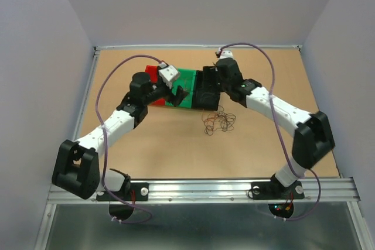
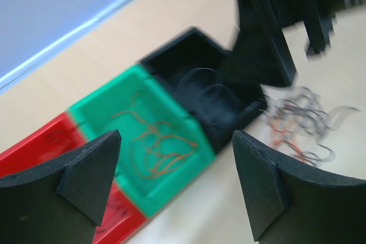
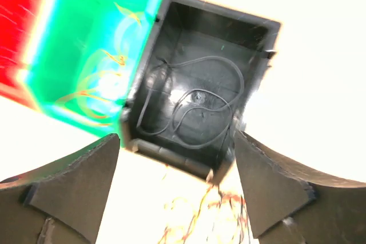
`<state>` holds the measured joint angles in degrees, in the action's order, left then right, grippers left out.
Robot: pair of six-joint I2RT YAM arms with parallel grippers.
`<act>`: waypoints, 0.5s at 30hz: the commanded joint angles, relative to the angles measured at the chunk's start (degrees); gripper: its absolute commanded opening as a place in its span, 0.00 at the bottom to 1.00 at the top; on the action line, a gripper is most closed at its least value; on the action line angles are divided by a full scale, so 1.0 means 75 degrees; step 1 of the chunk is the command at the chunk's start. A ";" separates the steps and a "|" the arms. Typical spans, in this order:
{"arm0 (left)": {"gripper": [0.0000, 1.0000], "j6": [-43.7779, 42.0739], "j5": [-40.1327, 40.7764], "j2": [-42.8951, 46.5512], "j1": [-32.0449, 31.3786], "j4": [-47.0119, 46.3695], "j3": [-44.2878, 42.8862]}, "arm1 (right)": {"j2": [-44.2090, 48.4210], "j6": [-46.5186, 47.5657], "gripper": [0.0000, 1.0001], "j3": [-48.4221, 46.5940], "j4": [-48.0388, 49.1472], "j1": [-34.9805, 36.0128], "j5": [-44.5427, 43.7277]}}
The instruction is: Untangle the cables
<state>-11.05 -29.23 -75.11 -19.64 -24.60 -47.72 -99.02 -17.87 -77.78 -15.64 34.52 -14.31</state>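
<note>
A small bunch of hair-thin curly cables (image 1: 218,123), brown, orange-red and dark, lies on the table in front of the bins. It also shows in the left wrist view (image 2: 300,124) and at the bottom of the right wrist view (image 3: 200,215). A red bin (image 1: 153,74), a green bin (image 1: 190,80) holding orange wires (image 2: 157,141) and a black bin (image 1: 206,89) holding dark wires (image 3: 197,107) stand in a row. My left gripper (image 1: 179,95) is open and empty over the green bin's front edge. My right gripper (image 1: 215,80) is open and empty over the black bin.
Thick lilac arm cables (image 1: 105,86) loop over both arms. The brown table (image 1: 164,144) is walled by pale panels at the back and sides. The arm bases sit on the near rail (image 1: 199,188).
</note>
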 commanded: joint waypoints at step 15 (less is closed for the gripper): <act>0.97 -0.2196 0.1751 -0.3600 -0.3569 0.2095 -0.1639 | 0.5620 -0.1731 1.00 0.4265 0.1909 -0.0021 -0.2464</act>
<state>-27.75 -20.43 -98.00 -45.87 -13.54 -54.74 -60.99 -29.80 -46.78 -7.33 34.48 -27.68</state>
